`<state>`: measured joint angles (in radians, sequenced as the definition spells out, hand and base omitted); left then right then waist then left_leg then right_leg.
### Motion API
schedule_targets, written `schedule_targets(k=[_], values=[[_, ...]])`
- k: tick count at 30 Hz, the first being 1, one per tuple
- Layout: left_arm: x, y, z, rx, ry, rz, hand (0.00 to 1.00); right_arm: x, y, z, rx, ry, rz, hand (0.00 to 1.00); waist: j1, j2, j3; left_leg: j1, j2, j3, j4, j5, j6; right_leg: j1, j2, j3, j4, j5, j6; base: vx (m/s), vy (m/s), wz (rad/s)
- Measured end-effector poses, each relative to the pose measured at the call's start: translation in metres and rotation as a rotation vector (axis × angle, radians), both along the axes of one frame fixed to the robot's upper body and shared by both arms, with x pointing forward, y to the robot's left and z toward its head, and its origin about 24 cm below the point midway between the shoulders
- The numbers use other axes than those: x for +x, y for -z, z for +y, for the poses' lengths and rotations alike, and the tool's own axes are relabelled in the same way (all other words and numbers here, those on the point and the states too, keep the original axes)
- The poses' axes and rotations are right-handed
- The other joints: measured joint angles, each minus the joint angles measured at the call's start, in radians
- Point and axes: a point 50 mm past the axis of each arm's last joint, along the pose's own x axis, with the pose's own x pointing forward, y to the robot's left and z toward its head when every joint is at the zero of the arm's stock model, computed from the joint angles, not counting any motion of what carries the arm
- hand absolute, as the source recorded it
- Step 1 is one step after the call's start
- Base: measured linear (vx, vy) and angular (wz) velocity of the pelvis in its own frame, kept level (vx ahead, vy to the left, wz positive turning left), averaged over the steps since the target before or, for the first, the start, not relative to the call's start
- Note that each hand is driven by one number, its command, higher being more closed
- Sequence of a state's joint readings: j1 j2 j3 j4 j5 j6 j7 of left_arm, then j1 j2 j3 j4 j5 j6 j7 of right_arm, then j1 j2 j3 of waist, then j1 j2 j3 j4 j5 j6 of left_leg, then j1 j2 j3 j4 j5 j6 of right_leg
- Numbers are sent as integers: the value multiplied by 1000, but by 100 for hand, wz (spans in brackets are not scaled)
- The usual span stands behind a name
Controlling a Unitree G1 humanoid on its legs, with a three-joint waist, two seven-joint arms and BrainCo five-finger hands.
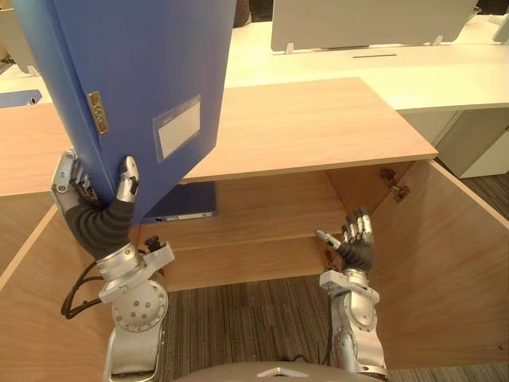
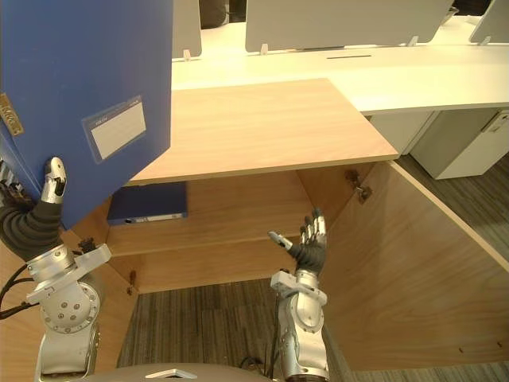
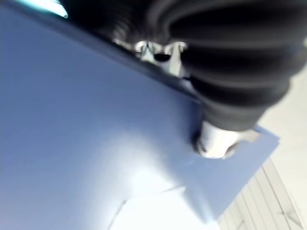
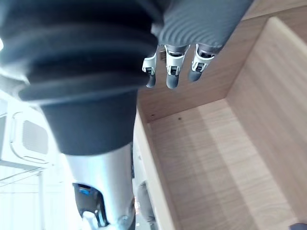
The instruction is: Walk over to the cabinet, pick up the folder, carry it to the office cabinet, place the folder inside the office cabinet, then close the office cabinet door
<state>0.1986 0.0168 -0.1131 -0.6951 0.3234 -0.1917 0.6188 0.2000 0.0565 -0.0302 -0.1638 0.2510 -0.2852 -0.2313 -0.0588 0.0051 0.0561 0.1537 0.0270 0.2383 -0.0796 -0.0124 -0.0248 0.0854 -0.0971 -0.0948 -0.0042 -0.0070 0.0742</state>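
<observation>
Blue folder upright, lower corner clamped in left hand | right hand spread, empty, before office cabinet | door open

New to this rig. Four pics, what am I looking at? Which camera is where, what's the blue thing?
It is a humanoid robot. The two wide pictures come from its head cameras, looking down; the two close ones from its wrists. The left robot hand grips a big blue folder, held up before an open wooden cabinet. The right robot hand is open and empty, in front of the shelf. A second blue folder lies flat on that shelf. White desks stand behind.
</observation>
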Motion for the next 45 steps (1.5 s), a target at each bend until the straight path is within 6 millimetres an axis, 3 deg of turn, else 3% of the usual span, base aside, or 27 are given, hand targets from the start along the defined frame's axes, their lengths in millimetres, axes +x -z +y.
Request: schedule_targets(k=[6, 17, 32, 45], values=[[0, 2, -5, -75, 130, -3, 100, -1, -40, 7, -6, -19, -205, 0, 1, -2, 2, 3, 0, 4, 0, 0, 0, 0, 0, 4, 0, 1, 1, -6, -4, 0], [11, 21, -20, -62, 311, 98, 100, 11, -75, 23, 11, -169, -394, 0, 8, -8, 5, 5, 0, 0, 0, 0, 0, 6, 0, 0, 0, 3, 4, 0, 0, 0], [17, 35, -32, 12, 483, 175, 100, 22, -96, 26, -47, -382, -509, 0, 24, -12, 7, -1, 0, -35, 0, 7, 5, 18, -1, -25, -1, 2, 5, -13, -14, 6], [17, 35, -34, 42, 509, 179, 100, 27, -85, 29, -23, -478, -460, 0, 27, -17, 6, -8, -1, -42, 0, 11, 5, 15, -1, -30, -1, 3, 5, -1, -1, 0]])
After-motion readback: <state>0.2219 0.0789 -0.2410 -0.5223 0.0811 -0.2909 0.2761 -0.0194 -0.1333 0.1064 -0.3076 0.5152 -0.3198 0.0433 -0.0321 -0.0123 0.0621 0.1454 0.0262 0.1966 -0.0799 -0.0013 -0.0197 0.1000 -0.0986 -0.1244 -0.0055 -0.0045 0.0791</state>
